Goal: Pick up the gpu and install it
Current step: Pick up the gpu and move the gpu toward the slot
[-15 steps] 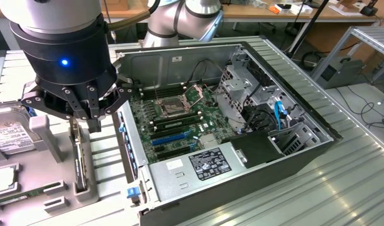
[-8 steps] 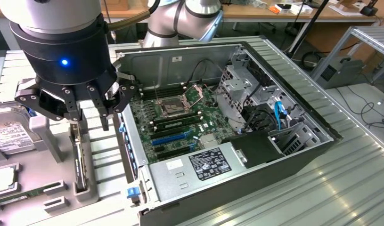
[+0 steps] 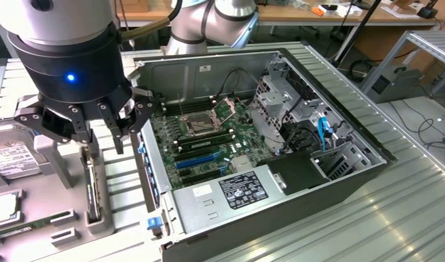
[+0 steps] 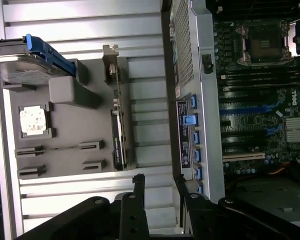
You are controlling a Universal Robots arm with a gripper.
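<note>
1. Landmark: the open computer case, lying on its side on the ribbed metal table. I place everything else from it.
2. The gripper hangs outside the case, just off the case wall that carries the blue tabs. In my wrist view the gripper has its jaws part open, with bare table showing between them. It holds nothing.
3. The gpu is not in the case. It stands on its thin edge in a slot of the grey tray, which sits right alongside that same case wall.
4. Wrist view: the gpu runs parallel to the case wall, with its silver bracket at the end farther from the fingertips. The fingertips are close to the card but clear of it.
5. Also on the tray, on the far side of the gpu from the case, are a hard drive with a white label and a square chip in its recess.
6. Inside the case are the motherboard, the processor socket and blue expansion slots with no card in them.
</note>
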